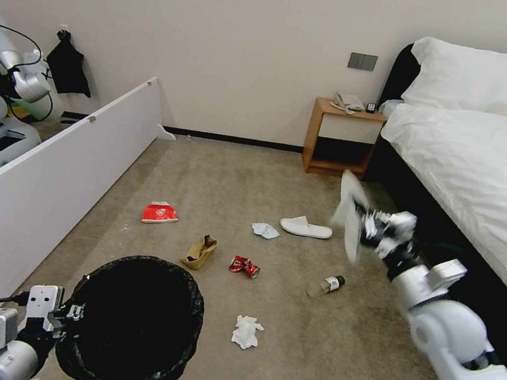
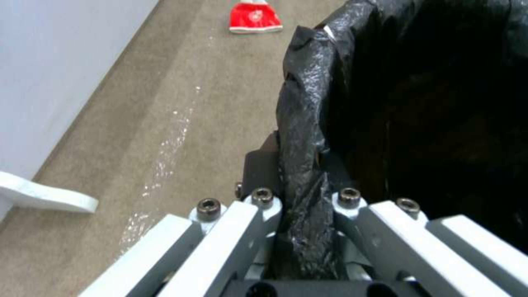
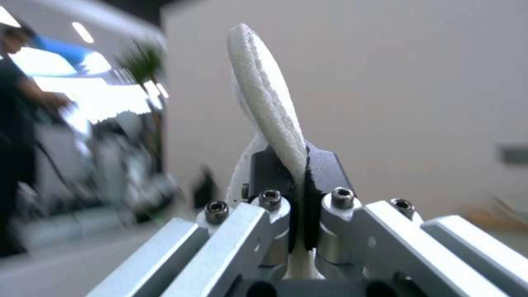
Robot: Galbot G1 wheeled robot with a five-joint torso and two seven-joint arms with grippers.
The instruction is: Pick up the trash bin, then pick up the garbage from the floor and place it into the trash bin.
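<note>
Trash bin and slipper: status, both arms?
Left gripper shut on trash bin rim, bin held up. Right gripper shut on white slipper, raised beside the bed. Other slipper, can, bottle lie on floor.

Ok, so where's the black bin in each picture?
Head view: the trash bin sits lower left, its rim gripped by the left end effector.
Left wrist view: the bin takes the right side, its bag pinched in that end effector.
Right wrist view: this one faces the wall, with the right end effector holding a white slipper.
Shared landmark: the red-white packet beyond the bin.
</note>
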